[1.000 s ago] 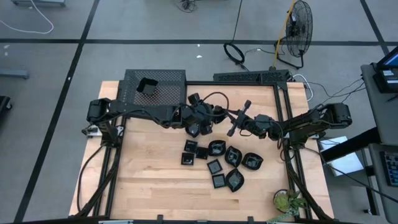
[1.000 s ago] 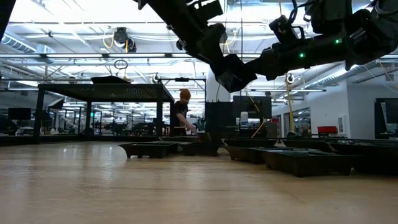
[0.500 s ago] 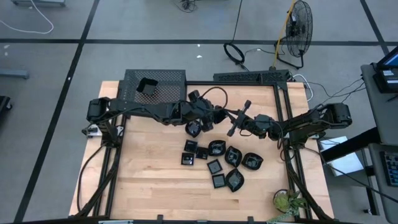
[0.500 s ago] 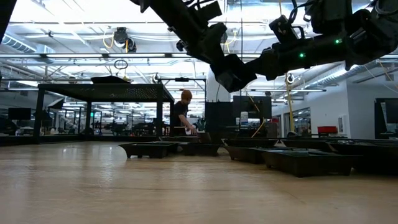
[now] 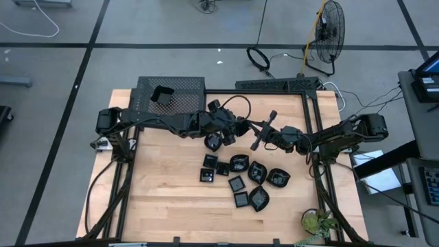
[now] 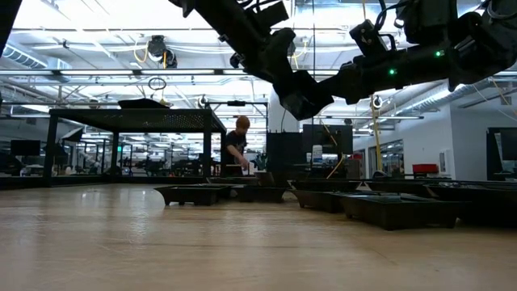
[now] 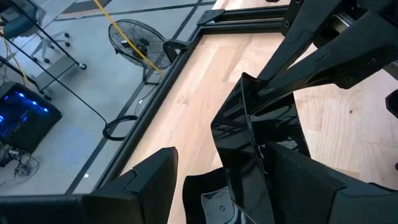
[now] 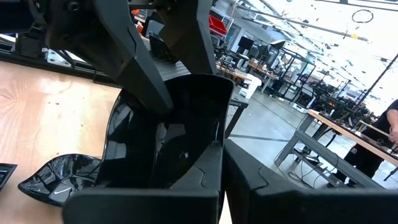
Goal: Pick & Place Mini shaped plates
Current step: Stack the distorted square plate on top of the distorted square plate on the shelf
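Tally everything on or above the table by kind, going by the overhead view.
Mini plates loose on the table: 10
Mini plate inside the mesh rack: 1
Mini plate up in the right hand: 1
Mesh rack: 1
Plant: 1
Total: 14

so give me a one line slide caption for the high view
Both arms meet above the wooden table, left gripper and right gripper close together, over scattered mini shaped plates; mesh rack behind.

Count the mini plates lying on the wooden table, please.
10 mini plates, one cluster at mid-table. Another sits in the mesh rack; one more mini plate is held upright in the right gripper. The arms may hide more.
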You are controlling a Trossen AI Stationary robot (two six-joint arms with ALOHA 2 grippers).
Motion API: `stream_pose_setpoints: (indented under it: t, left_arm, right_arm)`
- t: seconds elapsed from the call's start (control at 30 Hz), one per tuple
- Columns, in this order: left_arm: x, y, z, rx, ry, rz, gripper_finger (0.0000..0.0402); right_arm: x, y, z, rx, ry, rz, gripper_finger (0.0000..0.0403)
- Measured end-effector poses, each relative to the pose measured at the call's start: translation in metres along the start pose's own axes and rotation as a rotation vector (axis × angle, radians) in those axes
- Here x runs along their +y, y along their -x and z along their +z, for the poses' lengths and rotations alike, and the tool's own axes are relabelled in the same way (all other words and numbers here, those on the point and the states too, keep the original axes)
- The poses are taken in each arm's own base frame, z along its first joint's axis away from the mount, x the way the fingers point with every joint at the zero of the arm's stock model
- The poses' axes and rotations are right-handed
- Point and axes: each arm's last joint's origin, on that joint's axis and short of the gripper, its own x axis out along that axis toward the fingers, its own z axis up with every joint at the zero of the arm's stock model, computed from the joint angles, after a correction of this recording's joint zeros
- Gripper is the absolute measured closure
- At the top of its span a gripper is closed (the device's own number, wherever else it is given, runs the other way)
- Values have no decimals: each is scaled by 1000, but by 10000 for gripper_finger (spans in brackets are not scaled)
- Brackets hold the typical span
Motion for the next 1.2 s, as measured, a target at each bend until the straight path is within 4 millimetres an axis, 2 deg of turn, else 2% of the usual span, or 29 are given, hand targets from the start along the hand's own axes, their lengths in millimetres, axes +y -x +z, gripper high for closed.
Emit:
stream_pose_setpoints:
  t: [0.5, 1.2]
  left_arm:
    - [-6, -11, -8, 26, -20, -11, 158]
    - [-5, -12, -7, 17, -73, 32, 158]
  right_arm:
    - [0, 0, 0, 1, 0, 0, 403]
    - [0, 0, 0, 1, 0, 0, 403]
